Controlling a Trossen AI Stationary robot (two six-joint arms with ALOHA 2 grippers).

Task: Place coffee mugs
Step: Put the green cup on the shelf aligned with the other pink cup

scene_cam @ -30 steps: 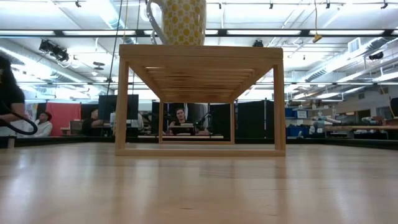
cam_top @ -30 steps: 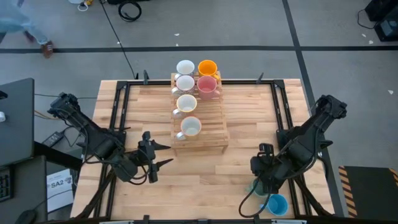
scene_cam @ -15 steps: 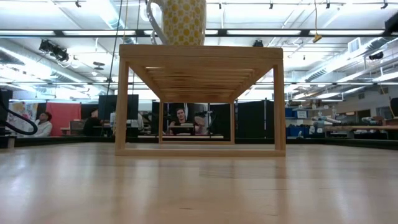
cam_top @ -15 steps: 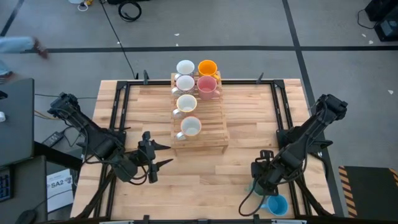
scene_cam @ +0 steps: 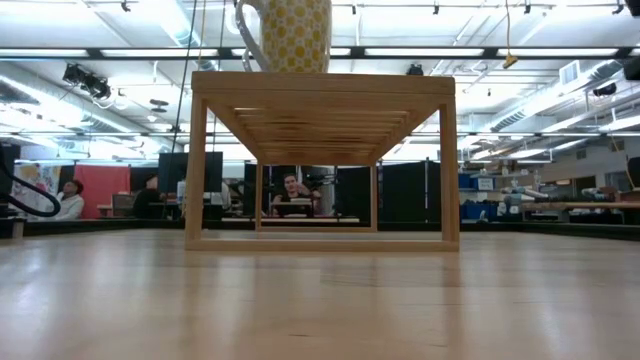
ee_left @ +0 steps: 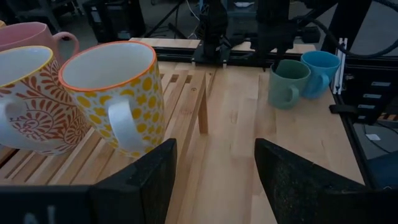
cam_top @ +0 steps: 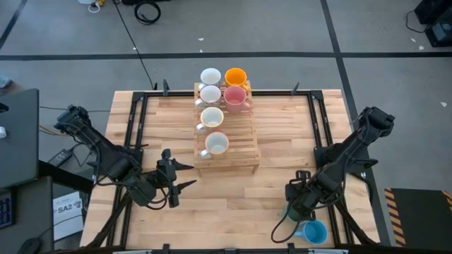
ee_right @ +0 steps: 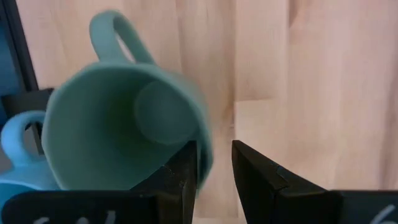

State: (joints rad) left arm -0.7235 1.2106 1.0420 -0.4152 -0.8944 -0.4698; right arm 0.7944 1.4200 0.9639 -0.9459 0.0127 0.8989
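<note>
Six mugs stand on the wooden slatted rack point(cam_top: 244, 152): white point(cam_top: 210, 76), orange point(cam_top: 235, 76), white point(cam_top: 210, 94), pink point(cam_top: 235, 97), white point(cam_top: 212, 118) and a yellow-dotted one point(cam_top: 216, 144) point(ee_left: 115, 93) point(scene_cam: 285, 35). A green mug point(ee_right: 118, 130) point(cam_top: 285, 212) and a blue mug point(cam_top: 314, 231) point(ee_right: 18, 149) stand upright on the table near its near right corner. My right gripper point(cam_top: 296, 203) point(ee_right: 214, 180) is above the green mug, open, one finger over the hollow and one outside the rim. My left gripper point(cam_top: 185, 176) point(ee_left: 214, 186) waits open, left of the rack. My right gripper comes from above, pointing down, with its fingers point(ee_right: 180, 177) astride the green mug's wall point(ee_right: 204, 146), on the side away from the handle point(ee_right: 118, 31). One finger is inside the hollow, one outside. Whether they touch the wall, I cannot tell. The mug stands on the table.
The blue mug stands close beside the green one, toward the near right corner. Black frame rails point(cam_top: 321, 127) run along the table's left and right sides. Bare wood lies between the rack and the near edge point(cam_top: 233, 204). People sit in the room behind point(scene_cam: 290, 195).
My right gripper has moved toward the table's near edge and down onto the green mug. The left arm and all mugs have kept still.
</note>
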